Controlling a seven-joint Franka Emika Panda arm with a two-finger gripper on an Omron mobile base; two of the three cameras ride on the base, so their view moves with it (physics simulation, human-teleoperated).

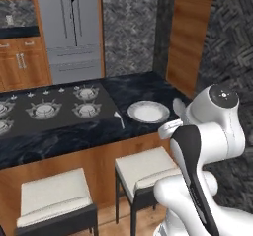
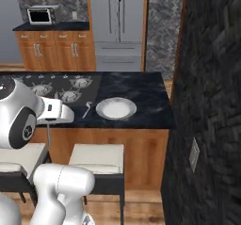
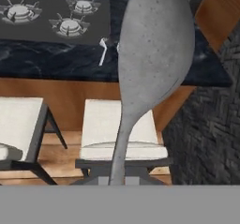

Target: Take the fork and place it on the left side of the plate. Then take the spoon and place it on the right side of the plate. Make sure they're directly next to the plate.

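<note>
A maker's logo is showing on the arm's dark joint cover. The dark marbled table [image 1: 143,89] is carrying a black hob [image 1: 54,106] on its left part, and two white stools [image 1: 54,195] are standing in front of it. The plate [image 1: 148,112] is sitting near the front edge, just right of the hob. The fork [image 1: 119,118] is lying just beside the plate's left rim, tines toward the back. The spoon [image 3: 152,59] is looming large in the hand view, bowl up and handle running down to the bottom, where the tool is pinching it, pressed together on the handle. The left base view is showing the spoon's bowl poking up beside the arm, right of the plate and off the table; the right base view is showing the plate and fork from the other side.
</note>
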